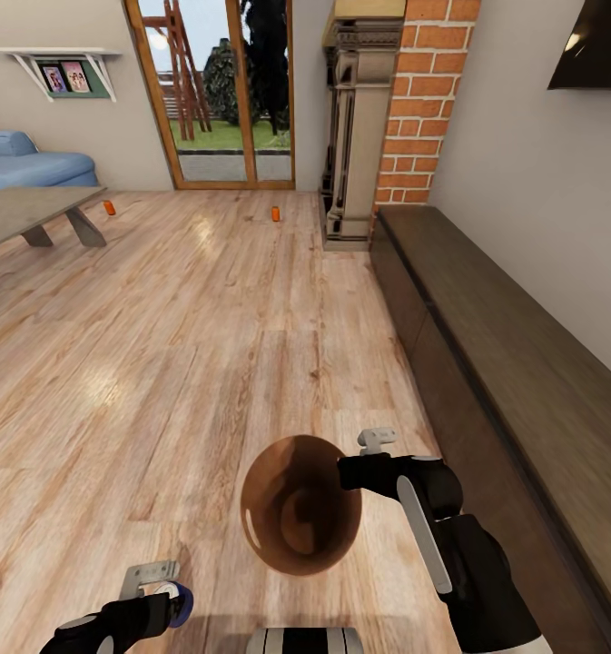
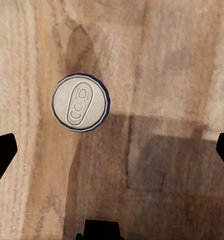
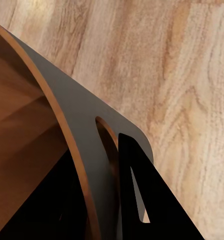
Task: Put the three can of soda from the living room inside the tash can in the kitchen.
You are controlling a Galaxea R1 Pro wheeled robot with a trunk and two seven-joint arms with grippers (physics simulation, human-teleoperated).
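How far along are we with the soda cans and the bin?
Done: the right hand grips the bin by its rim, here in the living room; no can shows inside it. In hand: the open left hand hovers over a can standing on the floor. Left: an orange can by the table, another near the glass doors, then the kitchen.

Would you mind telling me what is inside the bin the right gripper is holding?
The trash can, held by its rim in the right gripper, shows only smooth brown wall and bottom in the head view; no cans inside. The near inner wall is hidden by the rim.
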